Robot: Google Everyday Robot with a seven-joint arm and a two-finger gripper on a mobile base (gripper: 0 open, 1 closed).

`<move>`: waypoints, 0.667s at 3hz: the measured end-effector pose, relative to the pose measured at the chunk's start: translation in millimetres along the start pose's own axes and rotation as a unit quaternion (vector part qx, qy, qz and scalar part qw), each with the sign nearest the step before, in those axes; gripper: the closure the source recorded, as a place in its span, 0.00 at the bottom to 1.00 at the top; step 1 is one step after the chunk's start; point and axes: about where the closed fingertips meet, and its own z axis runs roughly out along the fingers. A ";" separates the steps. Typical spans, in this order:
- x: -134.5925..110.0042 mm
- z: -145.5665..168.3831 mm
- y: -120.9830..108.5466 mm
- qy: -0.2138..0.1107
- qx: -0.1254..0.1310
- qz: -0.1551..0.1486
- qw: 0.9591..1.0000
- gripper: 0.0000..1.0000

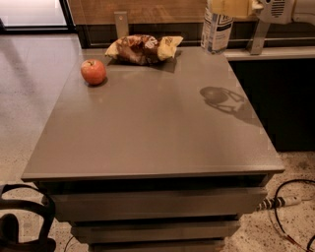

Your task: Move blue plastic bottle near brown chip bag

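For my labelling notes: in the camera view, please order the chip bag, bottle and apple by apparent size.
1. brown chip bag
2. blue plastic bottle, top hidden by the hand gripping it at the upper edge, so unsure against the bag
3. apple

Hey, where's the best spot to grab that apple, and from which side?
Probably from above, pinching across the widest middle of the apple: it is round and clear of the brown chip bag. The gripper is at the top right, holding the blue plastic bottle.

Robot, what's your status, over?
Gripper top right, shut on blue plastic bottle. Brown chip bag apart, at table's far edge. Nothing between them.
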 end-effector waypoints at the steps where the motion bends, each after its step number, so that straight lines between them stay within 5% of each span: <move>1: 23.0 24.6 -35.3 0.040 0.010 0.024 0.999 1.00; 2: 23.0 24.8 -35.2 0.039 0.010 0.024 0.999 1.00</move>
